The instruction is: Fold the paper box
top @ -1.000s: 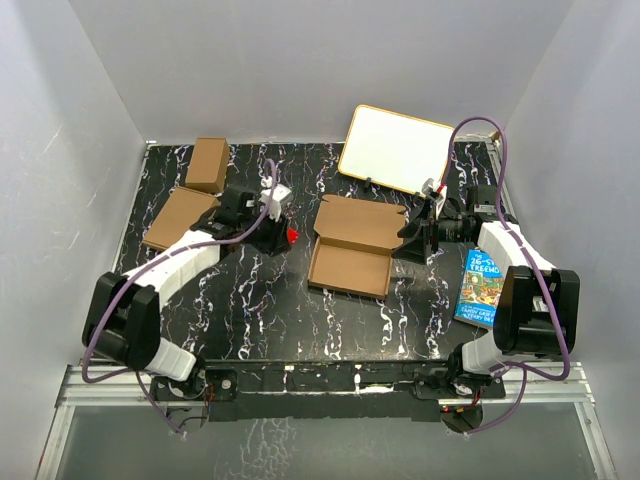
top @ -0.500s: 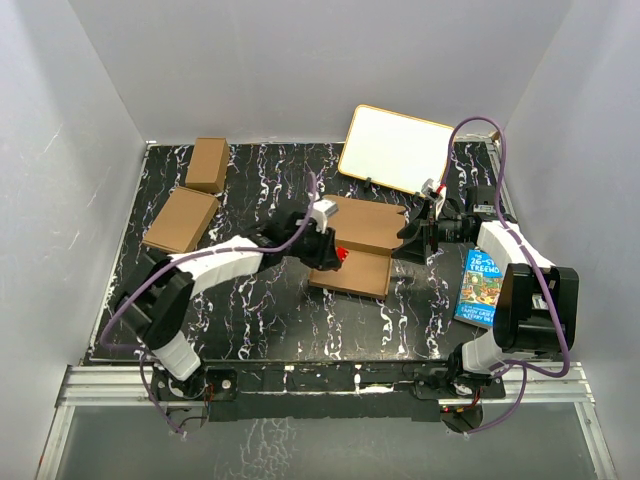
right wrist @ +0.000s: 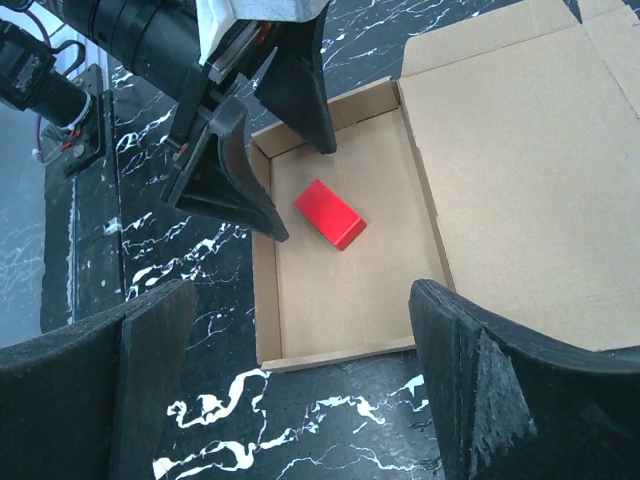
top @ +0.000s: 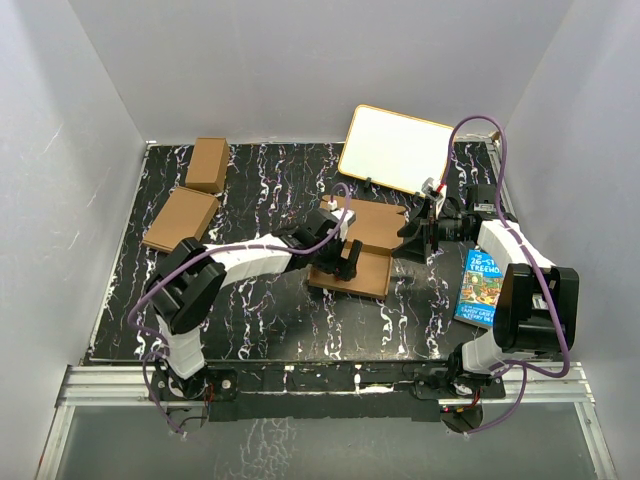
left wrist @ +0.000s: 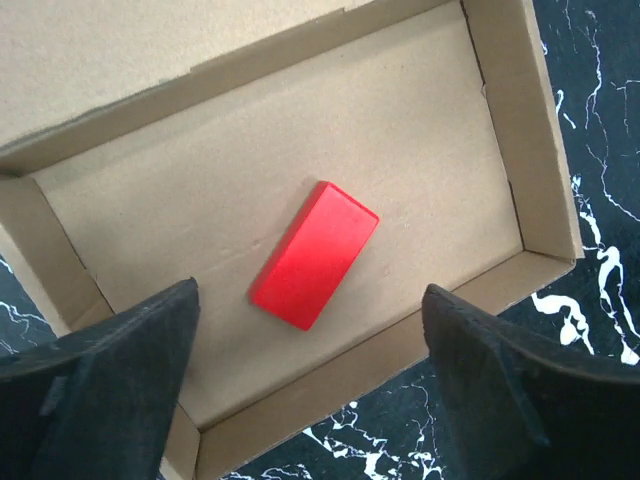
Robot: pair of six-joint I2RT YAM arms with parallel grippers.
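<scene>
The plain brown cardboard mailer box (top: 372,272) lies open near the middle of the black, white-veined table (top: 250,310). Its shallow tray is on the near side, and its lid panel is laid back flat toward the far side. All four tray walls stand up. In the left wrist view the corners look squared and the lid joins along the far wall.

One thing sits in the tray: a small red rectangular block (left wrist: 314,255), lying flat and askew on the floor, clear of every wall.

The left gripper (top: 346,257) hangs right over the tray. Its two dark fingers are spread wide on either side of the block and touch nothing. The right gripper (top: 408,243) is just off the box's right edge, facing it, its fingers likewise spread and empty.

Off to the left, well apart from the box, two closed brown cartons rest on the table, a smaller one (top: 208,164) behind a larger one (top: 181,219). A wood-framed whiteboard (top: 395,150) leans at the back, and a blue paperback (top: 483,280) lies to the right.
</scene>
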